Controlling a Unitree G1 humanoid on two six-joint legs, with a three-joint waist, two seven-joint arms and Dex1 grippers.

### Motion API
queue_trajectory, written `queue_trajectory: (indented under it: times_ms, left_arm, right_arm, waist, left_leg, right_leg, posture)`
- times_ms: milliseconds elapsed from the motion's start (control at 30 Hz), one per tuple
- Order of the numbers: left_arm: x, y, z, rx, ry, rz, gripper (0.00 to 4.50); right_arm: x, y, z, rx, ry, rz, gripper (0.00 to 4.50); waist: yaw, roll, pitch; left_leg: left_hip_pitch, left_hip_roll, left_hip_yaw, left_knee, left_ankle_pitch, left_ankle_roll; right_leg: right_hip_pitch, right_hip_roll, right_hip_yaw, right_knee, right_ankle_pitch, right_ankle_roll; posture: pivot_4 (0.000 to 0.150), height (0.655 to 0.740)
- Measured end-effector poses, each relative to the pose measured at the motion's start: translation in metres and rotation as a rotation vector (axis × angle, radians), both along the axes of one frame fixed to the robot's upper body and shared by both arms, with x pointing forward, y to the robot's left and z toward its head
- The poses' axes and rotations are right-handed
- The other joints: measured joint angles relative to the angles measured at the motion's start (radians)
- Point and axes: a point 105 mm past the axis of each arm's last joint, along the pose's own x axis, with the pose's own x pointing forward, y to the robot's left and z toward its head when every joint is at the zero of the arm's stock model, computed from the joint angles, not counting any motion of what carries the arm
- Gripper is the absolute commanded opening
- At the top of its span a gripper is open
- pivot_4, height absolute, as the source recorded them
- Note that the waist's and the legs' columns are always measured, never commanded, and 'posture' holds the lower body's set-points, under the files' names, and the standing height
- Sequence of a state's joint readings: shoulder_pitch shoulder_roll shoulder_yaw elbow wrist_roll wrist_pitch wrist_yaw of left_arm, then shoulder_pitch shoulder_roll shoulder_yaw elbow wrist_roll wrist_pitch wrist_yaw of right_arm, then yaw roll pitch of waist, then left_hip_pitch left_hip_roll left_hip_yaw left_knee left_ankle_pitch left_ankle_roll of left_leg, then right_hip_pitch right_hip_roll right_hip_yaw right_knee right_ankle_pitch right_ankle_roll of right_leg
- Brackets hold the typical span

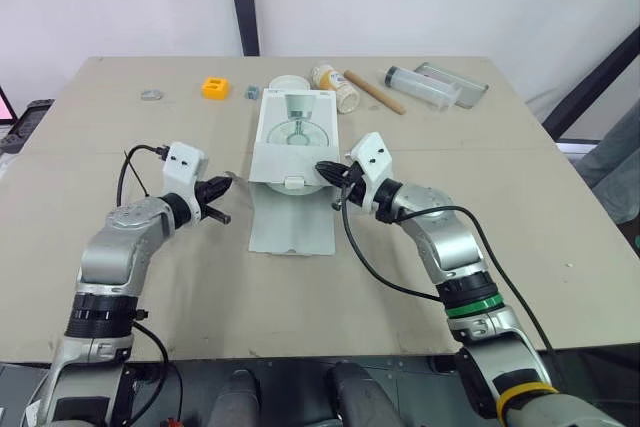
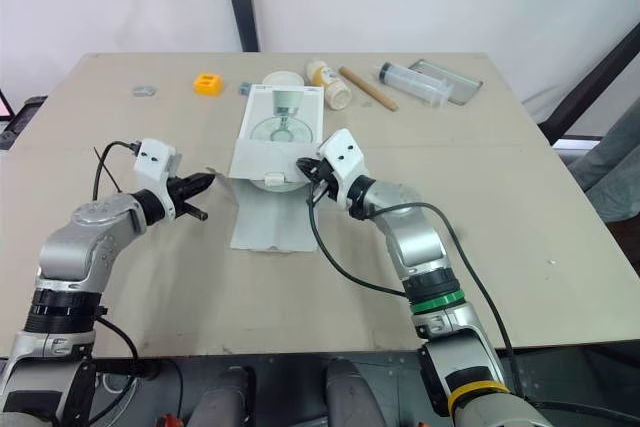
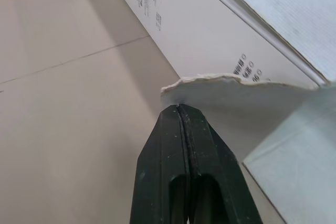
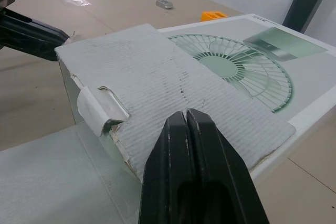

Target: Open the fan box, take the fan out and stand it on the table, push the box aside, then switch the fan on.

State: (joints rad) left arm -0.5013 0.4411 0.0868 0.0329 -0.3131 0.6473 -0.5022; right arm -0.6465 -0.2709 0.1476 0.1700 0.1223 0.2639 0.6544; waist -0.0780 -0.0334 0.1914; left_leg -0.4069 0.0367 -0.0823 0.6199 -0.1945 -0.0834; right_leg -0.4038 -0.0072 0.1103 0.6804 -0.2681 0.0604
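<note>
The white fan box (image 1: 295, 132) lies flat mid-table, a fan printed on its top. Its long lid flap (image 1: 290, 222) lies open on the table towards me, and a grey cardboard inner flap (image 4: 173, 87) with a white tuck tab (image 4: 100, 109) still covers the near end. My left gripper (image 1: 222, 187) is shut at the box's left near corner, and its fingertips (image 3: 178, 109) touch the torn edge of a small side flap (image 3: 210, 85). My right gripper (image 1: 325, 169) is shut, its tips (image 4: 186, 113) resting on the inner flap. The fan itself is still inside, its round white part showing below the inner flap.
Behind the box stand a white round container (image 1: 285, 82), a small bottle (image 1: 335, 87), a wooden stick (image 1: 375, 92), a clear tube (image 1: 420, 85) and a tray (image 1: 455, 80). An orange block (image 1: 215, 87) and a small metal piece (image 1: 150, 95) lie back left.
</note>
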Motion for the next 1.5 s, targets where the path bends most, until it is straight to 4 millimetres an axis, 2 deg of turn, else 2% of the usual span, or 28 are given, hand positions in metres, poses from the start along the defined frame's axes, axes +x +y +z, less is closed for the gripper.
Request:
queue_trajectory:
  times_ms: [367,933,1500]
  left_arm:
    - [0.005,-0.029,-0.005,-0.067,0.004,-0.02,0.0]
    - [0.006,-0.03,-0.007,-0.071,0.015,-0.029,0.0]
    - [0.002,-0.029,0.002,-0.152,-0.014,-0.034,0.0]
  right_arm:
    - [0.0,0.0,0.0,0.0,0.001,-0.001,0.03]
    - [0.0,-0.001,-0.001,-0.002,0.0,-0.004,0.03]
    - [0.001,-0.002,0.0,0.003,-0.004,-0.015,0.03]
  waist:
    - [0.0,0.0,0.0]
    - [0.0,0.0,0.0]
    - [0.001,0.0,0.0]
  left_leg:
    - [0.0,0.0,0.0,0.0,0.0,0.0]
    - [0.0,0.0,0.0,0.0,0.0,0.0]
    - [0.0,0.0,0.0,0.0,0.0,0.0]
  right_leg:
    - [0.0,0.0,0.0,0.0,0.001,-0.001]
    - [0.0,0.0,0.0,0.0,0.001,-0.001]
    - [0.0,0.0,0.0,0.0,0.001,-0.001]
  posture:
    - [0.15,0.74]
    - [0.15,0.74]
    - [0.15,0.74]
